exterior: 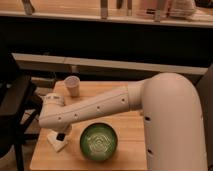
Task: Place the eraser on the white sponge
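**Operator:** Gripper (61,134) is low at the front-left of the wooden table (125,122), tucked under the wrist. Whether the gripper is clamped or parted I cannot tell from here.

**Spotter:** What's around it, big to small?

**Operator:** My white arm (95,111) slants across the tabletop. Then the green bowl (99,142), just right of the gripper. Then the paper cup (73,86), well behind. Last, the white sponge (54,144), directly under the gripper, skewed, close to the table's corner.

**Spotter:** And the eraser?

**Operator:** Possibly the dark bit at the tip, above the sponge, but I can't separate it from the gripper.

**Spotter:** Plan?

**Operator:** I judge this is the set-down. The sponge is small, so I'd keep centred over it, release only once the eraser rests flat, then lift straight up without swinging toward the bowl.
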Controlling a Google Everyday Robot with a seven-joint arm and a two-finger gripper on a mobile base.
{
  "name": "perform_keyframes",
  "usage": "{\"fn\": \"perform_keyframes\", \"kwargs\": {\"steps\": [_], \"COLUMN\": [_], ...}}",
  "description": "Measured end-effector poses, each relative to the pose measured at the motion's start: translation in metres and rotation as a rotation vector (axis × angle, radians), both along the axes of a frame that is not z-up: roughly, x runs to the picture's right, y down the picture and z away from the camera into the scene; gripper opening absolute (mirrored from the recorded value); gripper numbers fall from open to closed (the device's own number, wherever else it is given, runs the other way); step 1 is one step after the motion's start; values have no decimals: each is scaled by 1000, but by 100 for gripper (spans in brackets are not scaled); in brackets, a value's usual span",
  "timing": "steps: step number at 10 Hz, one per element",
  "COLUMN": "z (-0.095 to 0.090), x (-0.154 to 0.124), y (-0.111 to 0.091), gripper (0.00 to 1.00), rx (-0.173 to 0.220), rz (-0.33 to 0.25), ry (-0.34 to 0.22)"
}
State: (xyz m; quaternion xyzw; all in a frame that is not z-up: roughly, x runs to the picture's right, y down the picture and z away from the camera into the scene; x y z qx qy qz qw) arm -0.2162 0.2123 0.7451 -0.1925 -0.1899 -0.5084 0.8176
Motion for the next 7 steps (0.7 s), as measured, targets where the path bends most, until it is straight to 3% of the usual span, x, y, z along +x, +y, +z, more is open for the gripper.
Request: {"fn": "perform_keyframes", "kwargs": {"steps": [7], "z": [-1], "x": [-13], "y": [20], "gripper": [1], "rx": [-9], "rz": [16], "ry": [-4]}}
